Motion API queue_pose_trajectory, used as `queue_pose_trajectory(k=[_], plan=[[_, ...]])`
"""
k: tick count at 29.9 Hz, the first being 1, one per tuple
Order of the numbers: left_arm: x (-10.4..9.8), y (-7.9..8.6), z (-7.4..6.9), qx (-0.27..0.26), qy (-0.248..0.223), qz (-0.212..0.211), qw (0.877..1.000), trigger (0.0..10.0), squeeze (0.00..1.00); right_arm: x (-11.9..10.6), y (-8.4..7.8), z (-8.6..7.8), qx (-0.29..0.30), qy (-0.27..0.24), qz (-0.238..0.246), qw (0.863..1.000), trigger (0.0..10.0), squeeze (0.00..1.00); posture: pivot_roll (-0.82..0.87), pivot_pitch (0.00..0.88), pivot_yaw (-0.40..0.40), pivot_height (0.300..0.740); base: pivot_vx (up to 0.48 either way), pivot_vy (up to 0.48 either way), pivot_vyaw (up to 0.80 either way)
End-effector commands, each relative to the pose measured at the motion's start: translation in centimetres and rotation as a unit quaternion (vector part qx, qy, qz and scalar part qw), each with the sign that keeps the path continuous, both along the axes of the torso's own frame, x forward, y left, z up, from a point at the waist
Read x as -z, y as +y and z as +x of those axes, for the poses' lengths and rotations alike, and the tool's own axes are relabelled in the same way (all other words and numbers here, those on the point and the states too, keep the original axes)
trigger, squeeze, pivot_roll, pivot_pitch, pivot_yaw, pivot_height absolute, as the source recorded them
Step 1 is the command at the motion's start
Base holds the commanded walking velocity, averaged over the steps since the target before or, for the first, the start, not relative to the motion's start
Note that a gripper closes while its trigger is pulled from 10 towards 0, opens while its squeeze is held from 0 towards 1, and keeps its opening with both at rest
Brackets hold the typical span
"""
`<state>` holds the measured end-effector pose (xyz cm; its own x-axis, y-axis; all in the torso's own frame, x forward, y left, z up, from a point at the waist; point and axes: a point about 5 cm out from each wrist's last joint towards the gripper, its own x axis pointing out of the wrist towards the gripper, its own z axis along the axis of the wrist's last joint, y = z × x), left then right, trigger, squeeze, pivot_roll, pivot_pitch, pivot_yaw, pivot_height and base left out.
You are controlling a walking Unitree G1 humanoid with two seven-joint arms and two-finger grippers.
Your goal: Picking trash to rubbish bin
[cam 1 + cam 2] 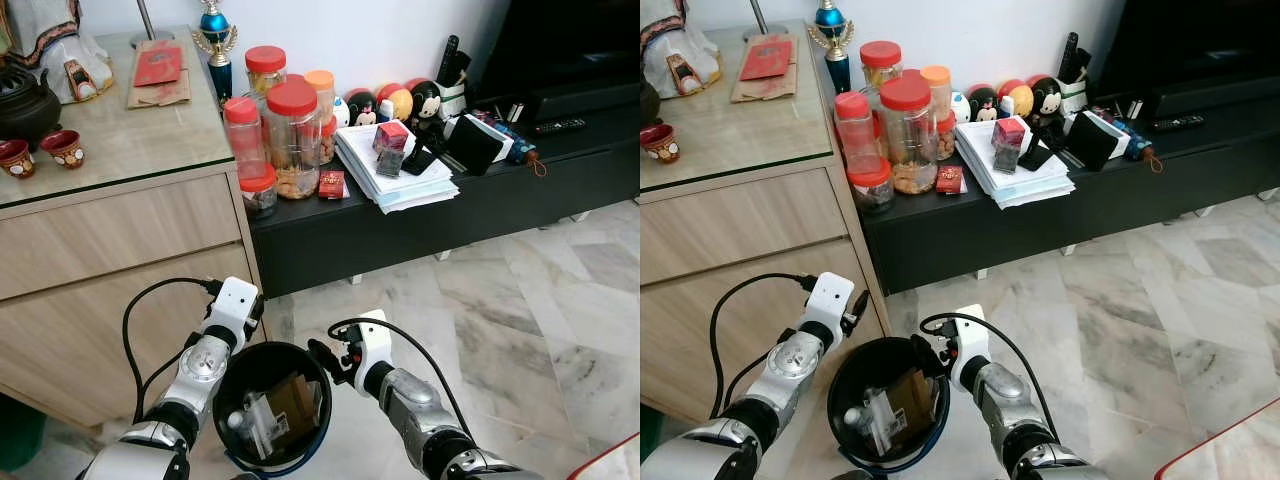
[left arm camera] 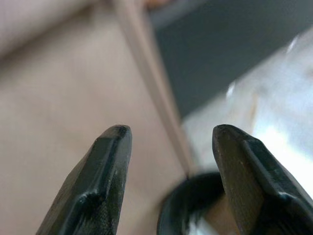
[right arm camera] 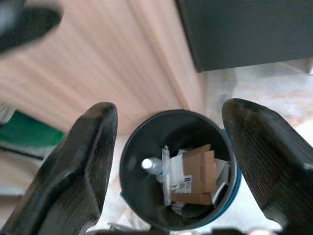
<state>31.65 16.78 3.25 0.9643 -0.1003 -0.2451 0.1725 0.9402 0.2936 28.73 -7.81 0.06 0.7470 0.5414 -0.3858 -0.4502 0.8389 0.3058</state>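
A black round rubbish bin (image 1: 238, 378) with a blue liner edge stands on the floor right in front of me, beside the wooden cabinet. Inside it lie a piece of brown cardboard (image 3: 198, 171), a clear plastic bottle (image 3: 149, 165) and crumpled paper. My left gripper (image 2: 168, 131) hovers at the bin's far-left rim, open, with nothing between its fingers. My right gripper (image 3: 171, 107) hangs just above the bin's right side, pointing over its mouth, open and holding nothing.
The wooden cabinet (image 1: 120, 250) with a glass top rises close on the left. A low black console (image 1: 420, 225) behind carries red-lidded jars (image 1: 292, 135), a paper stack (image 1: 400, 180) and toys. Marble floor (image 1: 540, 330) spreads to the right.
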Motion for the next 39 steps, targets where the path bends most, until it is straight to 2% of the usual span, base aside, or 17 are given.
queue_pose_trajectory(k=[1,2,3,4,5,7,8,10,13,20,33,39], plan=[[2.3,2.0,-1.9,-0.046,0.059,0.007,0.997,10.0,0.0,0.9,-0.6,-0.7,0.014,0.017,-0.014,1.0,10.0,0.0,0.11,0.119,0.0,0.74,0.0,0.0,0.0],[3.9,3.4,-3.6,-0.082,0.099,0.005,0.992,10.0,0.0,1.7,-1.2,-1.3,0.029,0.033,-0.034,0.998,10.0,0.0,0.11,0.12,0.0,0.74,0.0,0.0,0.0],[3.9,3.4,-3.6,-0.082,0.099,0.005,0.992,10.0,0.0,1.7,-1.2,-1.3,0.029,0.033,-0.034,0.998,10.0,0.0,0.11,0.12,0.0,0.74,0.0,0.0,0.0],[5.7,5.2,-5.9,-0.134,0.141,-0.003,0.981,10.0,0.0,2.6,-2.2,-2.1,0.057,0.051,-0.057,0.995,10.0,0.0,0.11,0.121,0.002,0.74,0.0,0.0,0.0],[6.4,6.0,-7.0,-0.153,0.16,0.004,0.975,10.0,0.0,3.0,-2.7,-2.4,0.068,0.058,-0.073,0.993,10.0,0.0,0.11,0.122,0.003,0.74,0.0,0.0,0.0],[7.2,6.9,-8.4,-0.174,0.181,0.015,0.968,10.0,0.0,3.6,-3.4,-3.0,0.084,0.068,-0.094,0.99,10.0,0.0,0.12,0.123,0.003,0.74,0.0,0.0,0.0],[8.0,7.6,-9.8,-0.204,0.201,0.003,0.958,10.0,0.0,4.0,-3.9,-3.4,0.1,0.077,-0.101,0.987,10.0,0.0,0.12,0.123,0.003,0.74,0.0,0.0,0.0],[8.6,8.2,-11.1,-0.22,0.216,0.002,0.951,10.0,0.0,4.3,-4.5,-3.7,0.112,0.083,-0.113,0.984,10.0,0.0,0.12,0.124,0.001,0.74,0.0,0.0,0.0],[9.3,8.4,-12.4,-0.222,0.231,0.012,0.947,10.0,0.0,5.1,-5.3,-4.6,0.128,0.1,-0.136,0.977,10.0,0.0,0.12,0.124,0.0,0.74,0.0,0.0,0.0],[9.9,8.1,-13.3,-0.226,0.249,0.01,0.942,10.0,0.0,6.2,-6.1,-6.1,0.146,0.135,-0.161,0.967,10.0,0.0,0.12,0.116,0.0,0.74,0.0,0.0,0.0],[9.8,7.6,-13.0,-0.219,0.243,0.006,0.945,10.0,0.0,6.6,-6.0,-6.7,0.15,0.143,-0.163,0.964,10.0,0.0,0.12,0.125,-0.009,0.74,0.0,0.0,0.0],[9.9,7.7,-13.1,-0.225,0.241,0.004,0.944,10.0,0.0,7.0,-6.5,-7.4,0.156,0.152,-0.167,0.962,10.0,0.0,0.12,0.152,-0.018,0.74,-0.257,0.0,0.0]])
